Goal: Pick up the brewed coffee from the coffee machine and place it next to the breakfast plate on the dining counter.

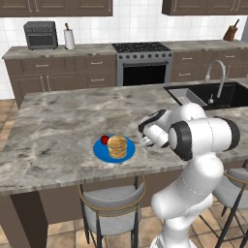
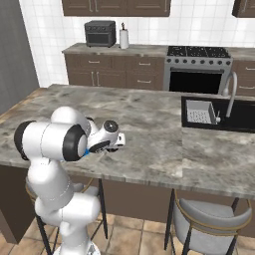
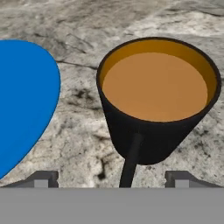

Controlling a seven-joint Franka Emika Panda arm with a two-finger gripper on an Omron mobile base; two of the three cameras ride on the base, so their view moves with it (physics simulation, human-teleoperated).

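Brewed coffee in its small black mug [image 3: 157, 103] is standing on the grey marble dining counter [image 1: 58, 131] beside the round blue plate [image 3: 24, 100], gripper [image 3: 111, 178] spread astride the handle, needing a straight retreat.

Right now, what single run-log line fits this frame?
phase: placing | small black mug of orange-brown coffee: upright on grey marble island counter, beside round blue pancake plate | gripper: open, astride handle

Arm [image 1: 193, 164]: glossy white, rounded tubular links. Joints carry dark black ring bands; the thin blue showing at one joint in the right base view is the plate behind. Pincer [image 3: 112, 178]: two small dark grey, blocky finger tips.
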